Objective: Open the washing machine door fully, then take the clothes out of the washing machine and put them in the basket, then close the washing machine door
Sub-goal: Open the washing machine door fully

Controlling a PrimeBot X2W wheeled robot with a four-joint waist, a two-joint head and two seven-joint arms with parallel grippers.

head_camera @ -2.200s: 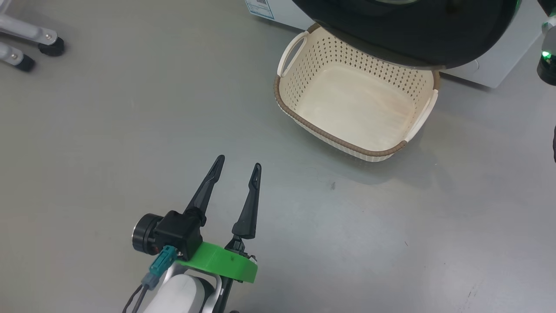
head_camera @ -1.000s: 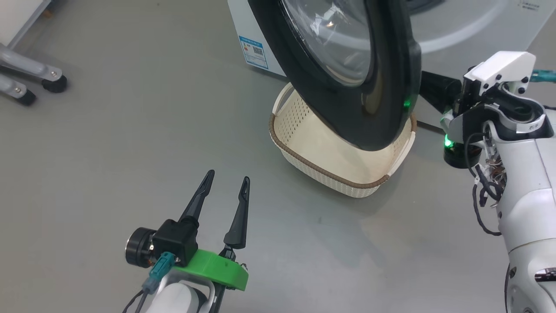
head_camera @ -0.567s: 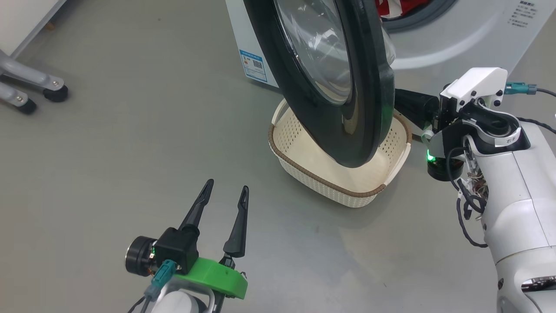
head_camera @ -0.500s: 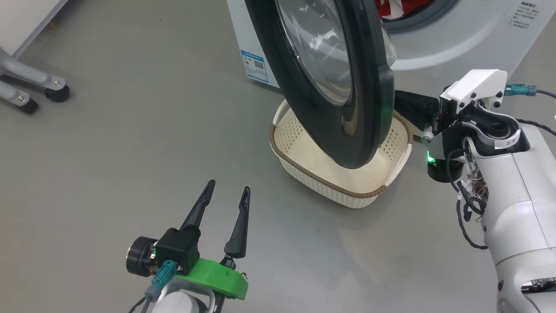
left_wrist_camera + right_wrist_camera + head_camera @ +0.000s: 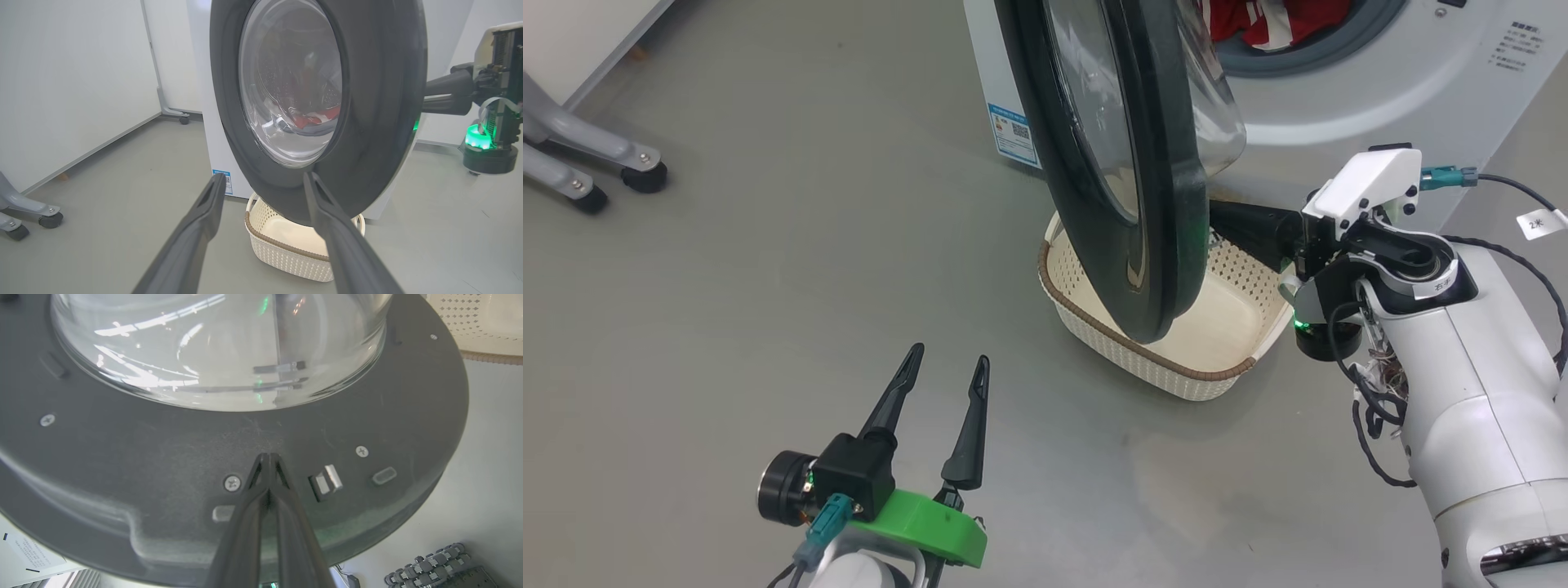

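Fingers of the right gripper [image 5: 268, 457] are pressed together, nothing between them. The tips seem to touch the inner face of the washing machine door [image 5: 122, 457], on the dark rim just under the glass bowl [image 5: 220, 347], between a screw [image 5: 232, 483] and the latch hook [image 5: 325, 482].

The left gripper [image 5: 948, 359] has its fingers spread wide, empty, above the floor, well apart from the door.

The door stands approx. half open, its lower edge hanging over the basket [image 5: 1233, 314], which is empty and sits just in front of the washing machine [image 5: 1339, 106]. The clothes [image 5: 1258, 24] lie inside the drum.

Risks, as I judge:
- Contact is only two thin tips on smooth plastic, so they can slip sideways, e.g. catch on the latch hook or slide up to the glass.
- If the push stops too early, the door is not fully open and may swing back, blocking the drum.
- The right arm reaches low, close to the basket; going further w/ the push, it could knock the basket away.
- The door swings toward the left gripper's side; poss. contact if that arm is raised.
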